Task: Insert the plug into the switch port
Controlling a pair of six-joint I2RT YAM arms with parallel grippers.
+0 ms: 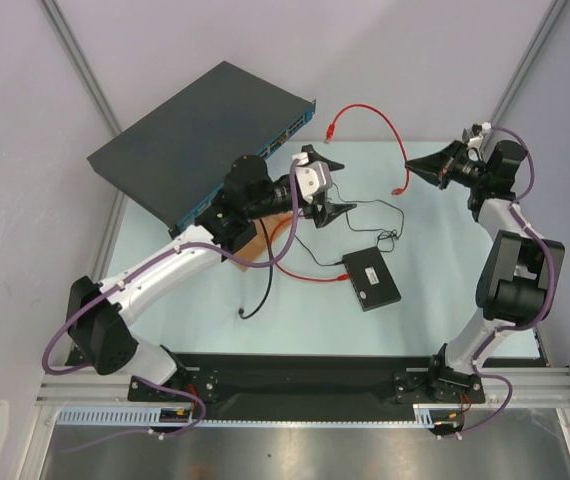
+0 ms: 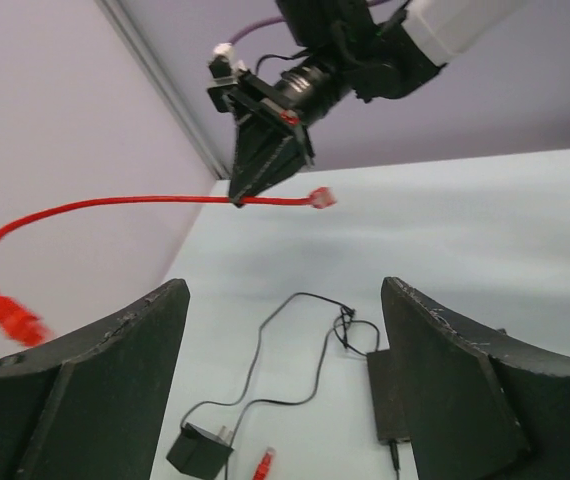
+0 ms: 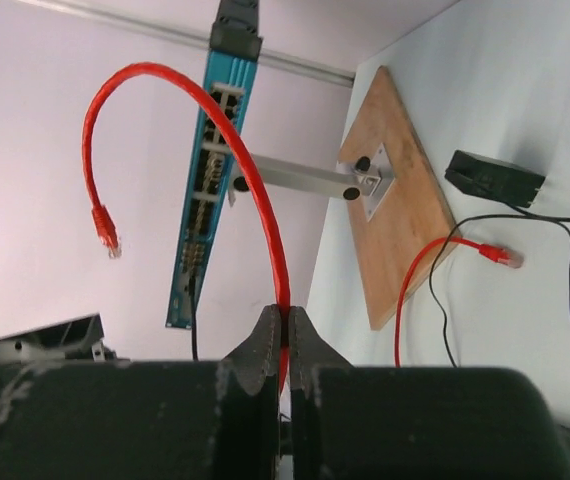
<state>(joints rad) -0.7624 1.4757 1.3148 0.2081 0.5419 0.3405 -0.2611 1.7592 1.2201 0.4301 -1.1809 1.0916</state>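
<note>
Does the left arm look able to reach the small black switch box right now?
Probably yes: the left pincer is open and empty, and the switch box lies uncovered nearby, with a thin black wire and a red plug beside it.

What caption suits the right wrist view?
Right gripper pinches the red cable, its plug dangling in mid-air near the blue-fronted rack unit.

The top camera looks down from behind on the whole table point(image 1: 445, 250). The left wrist view looks low across it toward the right gripper point(image 2: 237, 200), upper centre; the right wrist view faces back, close on the red cable point(image 3: 267, 220) all three share.
</note>
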